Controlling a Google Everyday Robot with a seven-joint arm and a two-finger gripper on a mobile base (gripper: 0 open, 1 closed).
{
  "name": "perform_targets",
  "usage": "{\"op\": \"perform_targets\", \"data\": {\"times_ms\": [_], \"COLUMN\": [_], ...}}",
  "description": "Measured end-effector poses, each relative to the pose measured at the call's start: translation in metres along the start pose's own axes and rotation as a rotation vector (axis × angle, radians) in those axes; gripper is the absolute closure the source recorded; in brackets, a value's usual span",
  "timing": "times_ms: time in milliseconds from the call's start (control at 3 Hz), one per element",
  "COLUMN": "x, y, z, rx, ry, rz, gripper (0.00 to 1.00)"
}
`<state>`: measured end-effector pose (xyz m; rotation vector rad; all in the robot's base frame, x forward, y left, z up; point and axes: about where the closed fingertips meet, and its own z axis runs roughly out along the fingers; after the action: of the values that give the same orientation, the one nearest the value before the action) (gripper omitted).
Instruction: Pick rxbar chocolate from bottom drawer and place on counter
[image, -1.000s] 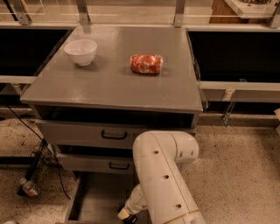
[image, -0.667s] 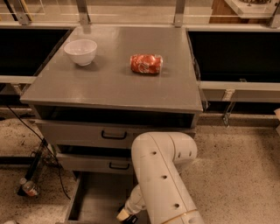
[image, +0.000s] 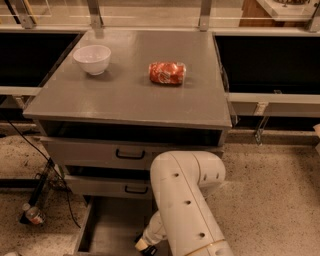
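One bowl (image: 92, 58) and one red can (image: 167, 73) lie apart on the worktop (image: 125, 100). Of three drawers, the bottom drawer (image: 107, 230) stands open. The one gripper (image: 147, 248) is low inside it; I cannot tell whether it is spread or closed.

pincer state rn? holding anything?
pincer: whether it is open or closed, and whether it holds anything, cannot be told. It sits down at the picture's bottom edge, over the open bottom drawer, mostly hidden behind the arm.
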<state>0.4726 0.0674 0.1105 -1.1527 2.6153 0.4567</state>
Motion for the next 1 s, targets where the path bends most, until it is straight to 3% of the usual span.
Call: {"op": "perform_targets", "data": {"times_ms": [667, 1000], "x": [-0.001, -0.002], "y": [0.0049, 0.0087], "z": [-0.0027, -0.0026], "rx": [0.046, 0.05], "ry": [-0.003, -0.009], "rz": [-0.007, -0.024], "gripper": [0.83, 1.0]}}
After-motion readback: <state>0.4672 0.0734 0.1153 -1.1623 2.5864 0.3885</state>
